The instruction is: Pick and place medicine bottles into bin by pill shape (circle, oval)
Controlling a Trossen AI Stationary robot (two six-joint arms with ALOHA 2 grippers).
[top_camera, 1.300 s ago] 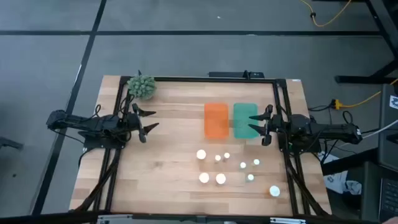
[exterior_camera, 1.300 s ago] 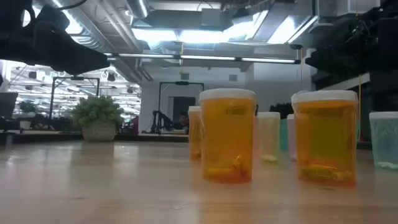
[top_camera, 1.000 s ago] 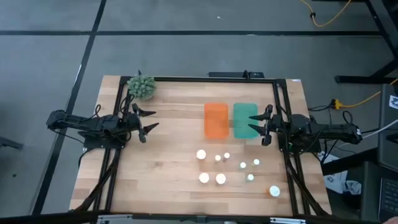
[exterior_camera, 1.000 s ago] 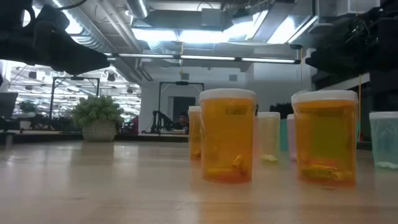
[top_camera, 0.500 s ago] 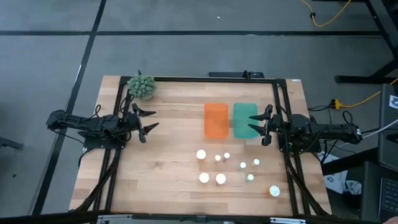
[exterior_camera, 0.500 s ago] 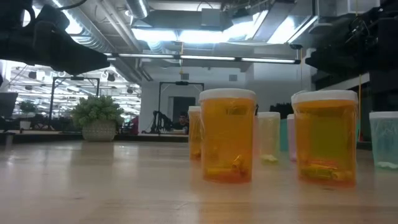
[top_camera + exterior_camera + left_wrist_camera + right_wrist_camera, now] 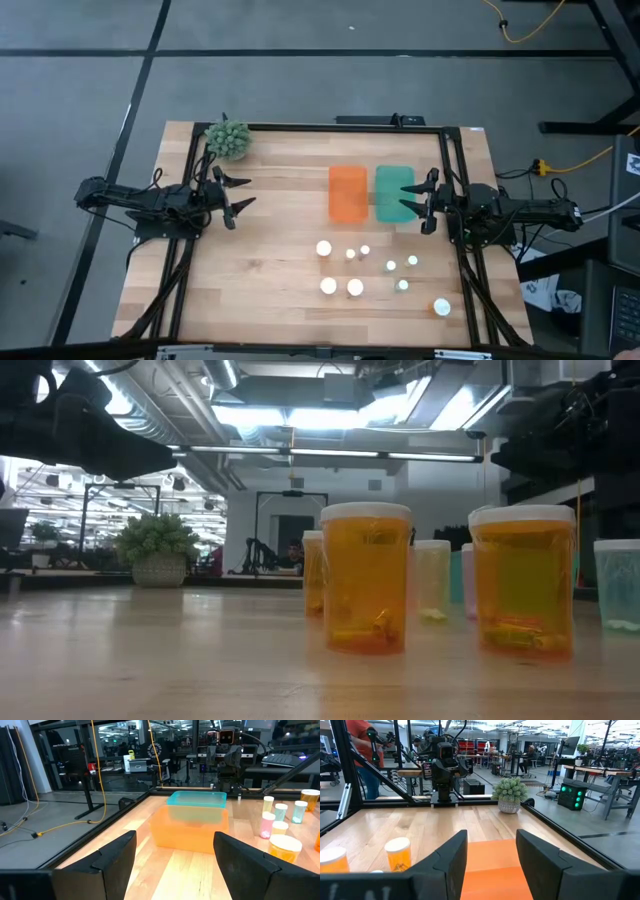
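- Medicine bottles [image 7: 355, 287] stand white-capped in a loose cluster on the desk [image 7: 270, 290], near side, just short of the orange bin [image 7: 347, 193] and teal bin [image 7: 393, 193] (one bottle sits apart by the right corner).
- Left gripper [image 7: 240, 194]: fingers spread, empty, over the desk's left part; bare wood between it and the bins.
- Right gripper [image 7: 420, 201]: fingers spread, empty, at the teal bin's outer edge.
- No label readable.

High view looks straight down on the whole tabletop [image 7: 270, 250]. Low view sits at surface level, close to the medicine bottles [image 7: 366, 577]. Wrist views face each other across the orange bin [image 7: 190, 826], which both share.
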